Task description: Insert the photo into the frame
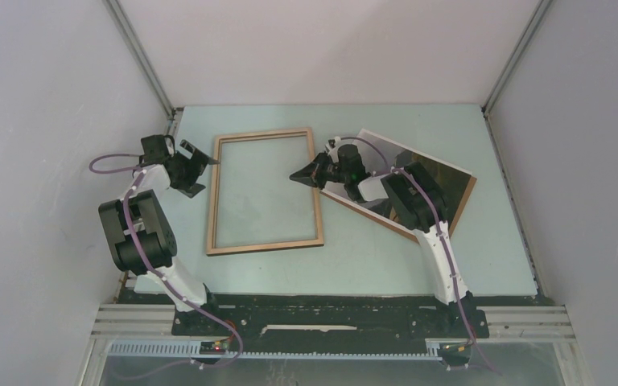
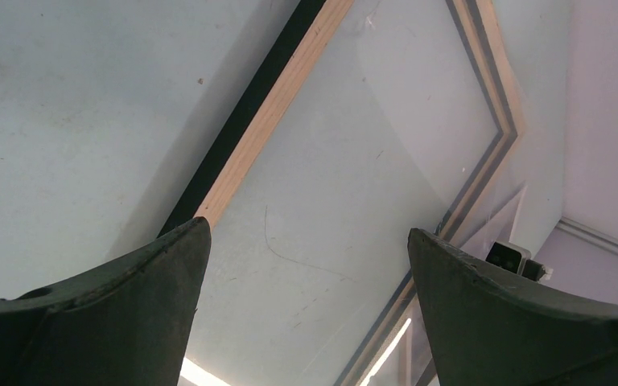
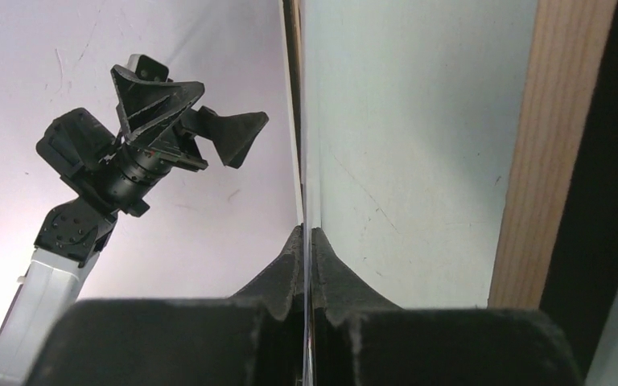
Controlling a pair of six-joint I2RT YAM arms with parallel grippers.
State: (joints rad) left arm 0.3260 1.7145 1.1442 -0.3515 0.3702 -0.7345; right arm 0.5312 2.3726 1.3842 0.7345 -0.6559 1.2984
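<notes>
The frame [image 1: 212,193] lies flat at table centre-left, tan wood face up; it also shows in the left wrist view [image 2: 282,104] and the right wrist view [image 3: 543,161]. The photo [image 1: 449,178], dark and glossy with a white border, lies at the right, partly hidden under my right arm. My left gripper [image 1: 203,170] is open and empty beside the frame's upper left corner, and its fingers hover just outside the frame's left bar [image 2: 307,229]. My right gripper [image 1: 294,175] reaches over the frame's right bar. It is shut [image 3: 306,231] on a thin, clear-looking sheet [image 3: 300,121] seen edge-on.
A brown backing board [image 1: 460,207] lies under the photo and sticks out at its right and near edges. White walls close in the table at the back and both sides. My left arm [image 3: 141,137] shows in the right wrist view.
</notes>
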